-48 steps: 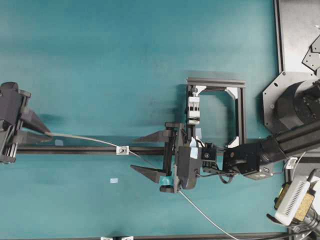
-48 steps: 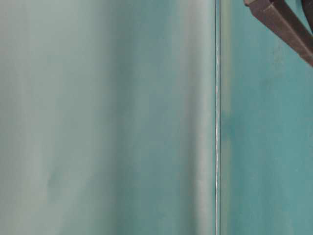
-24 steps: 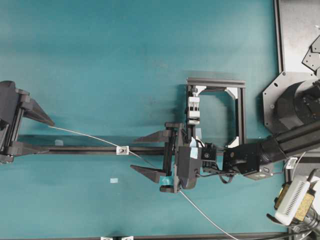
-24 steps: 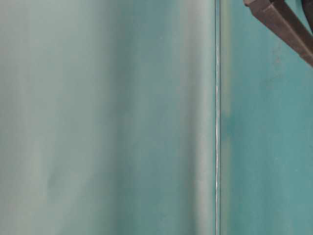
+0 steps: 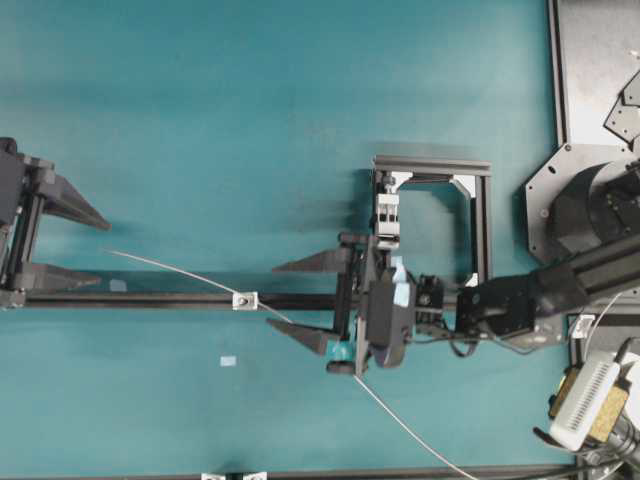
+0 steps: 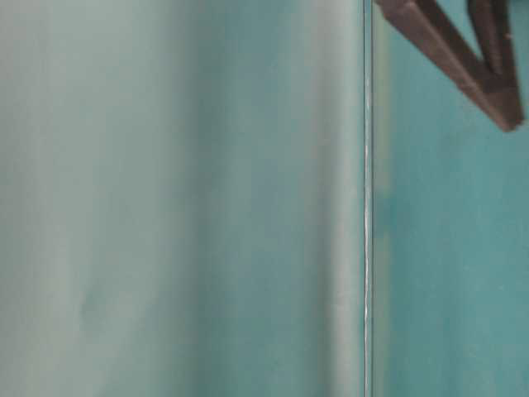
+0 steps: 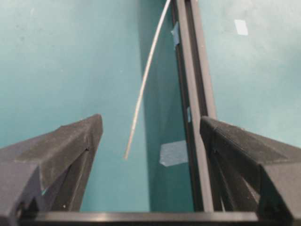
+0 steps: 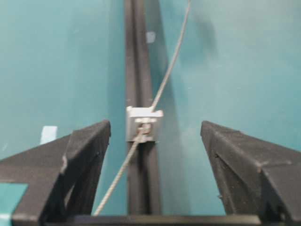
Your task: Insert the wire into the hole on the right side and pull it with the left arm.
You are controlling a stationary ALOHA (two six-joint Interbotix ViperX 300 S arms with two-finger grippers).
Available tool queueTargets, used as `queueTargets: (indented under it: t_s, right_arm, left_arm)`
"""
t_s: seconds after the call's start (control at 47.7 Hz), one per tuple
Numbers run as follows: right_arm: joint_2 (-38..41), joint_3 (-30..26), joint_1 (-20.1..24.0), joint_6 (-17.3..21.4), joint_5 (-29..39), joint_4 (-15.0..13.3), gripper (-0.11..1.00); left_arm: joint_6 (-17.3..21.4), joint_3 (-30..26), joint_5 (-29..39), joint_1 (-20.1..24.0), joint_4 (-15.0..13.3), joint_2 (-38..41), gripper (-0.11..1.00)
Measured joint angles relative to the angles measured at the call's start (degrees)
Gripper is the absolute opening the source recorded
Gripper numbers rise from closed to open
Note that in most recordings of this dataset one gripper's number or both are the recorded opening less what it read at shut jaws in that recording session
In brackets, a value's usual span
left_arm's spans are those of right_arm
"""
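One thin curved wire (image 5: 190,277), square metal tab (image 5: 243,300)

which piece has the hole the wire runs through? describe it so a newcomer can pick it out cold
Find the long black rail running across the teal table in the overhead view. Partway along it sits a small silver tab with a dark round hole, the thin pale wire passing through it. Unlike the taller white clip block in the black frame, it is tiny and mounted on the rail itself.
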Motion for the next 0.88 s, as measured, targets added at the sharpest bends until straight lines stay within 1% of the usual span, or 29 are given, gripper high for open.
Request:
queueTargets:
  t_s: [0.356,0.44,0.692,0.755,0.881]
  right_arm:
    - [-4.31,2.55,-2.20,-2.72,0.00,0.00,0.84]
    - [-5.45,3.08,-2.64,-3.34,0.00,0.00,0.84]
    - [-7.29,3.96,-3.52,-3.96,0.00,0.00,0.84]
    - [-7.29,4.13,-3.60,-3.96,0.00,0.00,0.84]
    - [-7.38,4.31,-3.60,-3.96,0.00,0.00,0.84]
  left_arm:
    - [0.26,0.00,0.00,3.25,0.00,-0.26,0.85]
    - [0.88,-0.09,-0.09,3.96,0.00,-0.26,0.85]
    - [6.59,-0.35,-2.46,4.39,0.09,-0.26,0.84]
    - [7.38,-0.35,-3.34,4.39,0.09,-0.26,0.84]
    - [7.47,-0.35,-4.75,4.39,0.00,-0.26,0.84]
